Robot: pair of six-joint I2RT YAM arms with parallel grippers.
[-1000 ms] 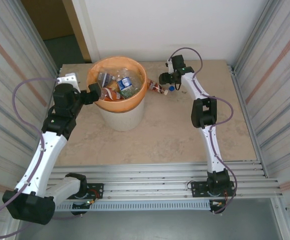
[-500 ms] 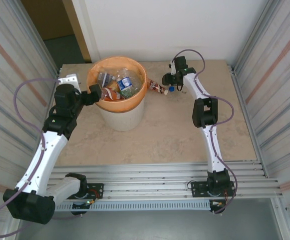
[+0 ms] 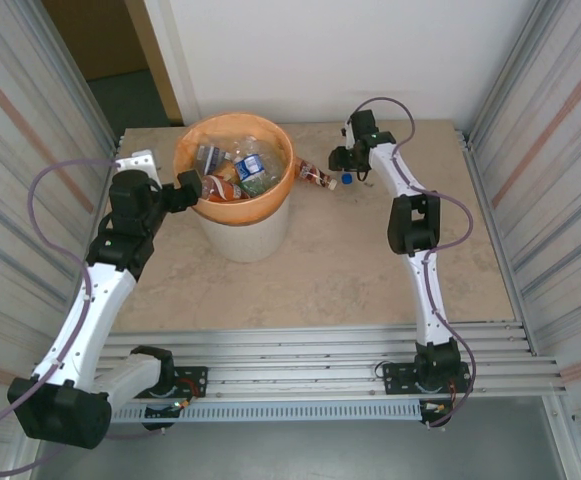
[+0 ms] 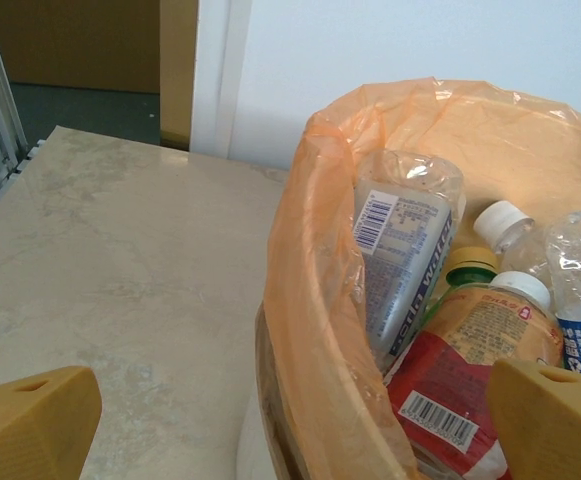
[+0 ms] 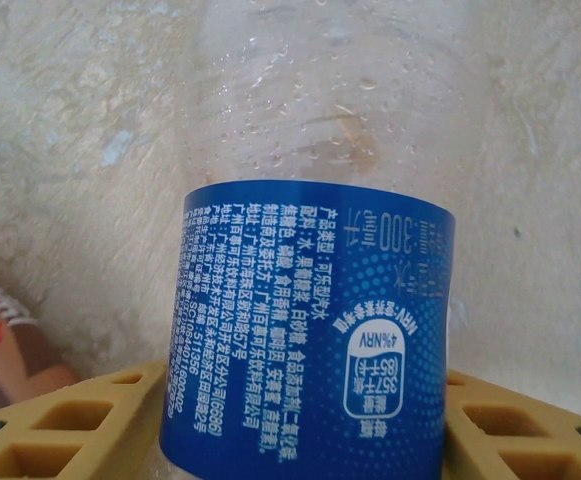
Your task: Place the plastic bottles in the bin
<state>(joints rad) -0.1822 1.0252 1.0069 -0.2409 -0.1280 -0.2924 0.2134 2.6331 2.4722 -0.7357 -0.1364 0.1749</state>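
Pinching blue-labelled bottle [image 5: 310, 300] between right gripper [image 3: 344, 165] fingers at 3 o'clock of bin [image 3: 260, 225], gaping wide and empty with left gripper [image 4: 290, 415] at bin's 9 o'clock rim, lying heaped inside, other bottles [image 3: 235, 165].

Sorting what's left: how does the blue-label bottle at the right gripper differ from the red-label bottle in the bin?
The blue-label bottle sits outside the bin, between the fingers of the right gripper; the red-label bottle lies inside it. The blue-label bottle is clear, the red-label bottle tan. Both are labelled plastic bottles.
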